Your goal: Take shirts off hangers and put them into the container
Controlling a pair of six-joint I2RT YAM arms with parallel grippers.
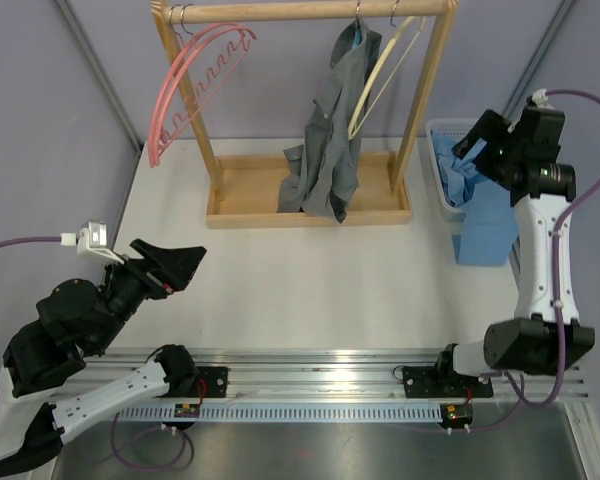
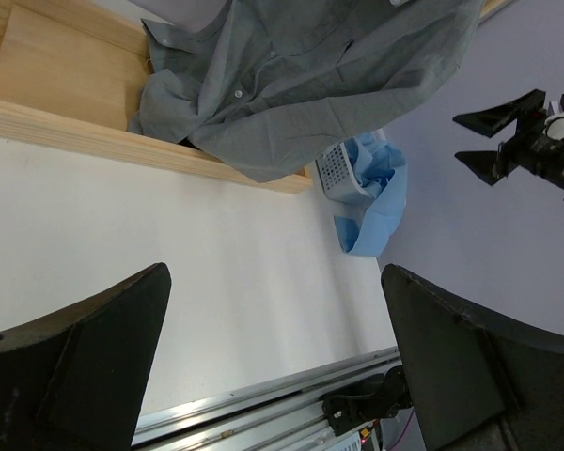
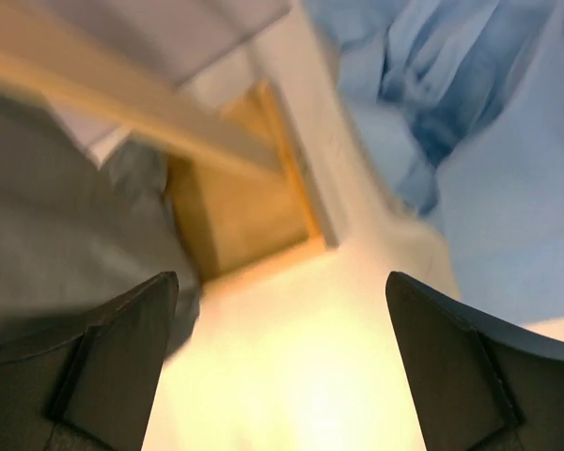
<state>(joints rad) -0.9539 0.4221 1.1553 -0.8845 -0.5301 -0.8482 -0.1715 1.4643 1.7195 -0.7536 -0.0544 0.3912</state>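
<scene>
Top external view: my right hand [image 1: 473, 158] hangs over the container [image 1: 441, 133], just right of the rack [image 1: 216, 160], fingers apart and empty. The light blue shirt [image 1: 483, 220] spills over the container's rim onto the surface, dropped but not tucked, I judge. The dark grey shirt [image 1: 332, 150] hangs from its bluish hanger [image 1: 357, 36] inside the rack. My left hand [image 1: 186, 264] is also spread and empty in front of the rack.

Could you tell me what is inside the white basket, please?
The light blue shirt lies in the white basket, one part spilling over its rim onto the table. The cloth hides the basket's floor, so anything underneath cannot be seen.
</scene>
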